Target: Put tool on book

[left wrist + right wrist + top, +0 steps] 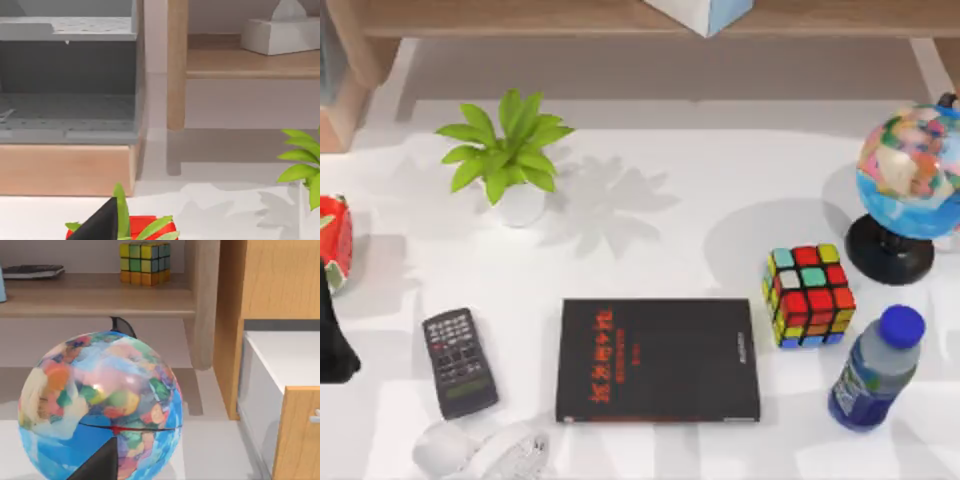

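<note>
Top view: flat black book [660, 360] with red characters lies at the near middle of the white table [650, 200]. To its left is a dark keypad calculator [460, 362], to its right a glossy Rubik's cube [808, 296] and a blue-capped plastic bottle [875, 370]. A lumpy white object [485, 450] sits just near of the calculator; we cannot tell if it is the tool.

Left wrist view: left gripper [100, 225] high over a red item [145, 227], facing a wooden shelf [250, 62].

Right wrist view: right gripper [97, 465] above the globe [100, 405].

We cannot tell either gripper's state.
</note>
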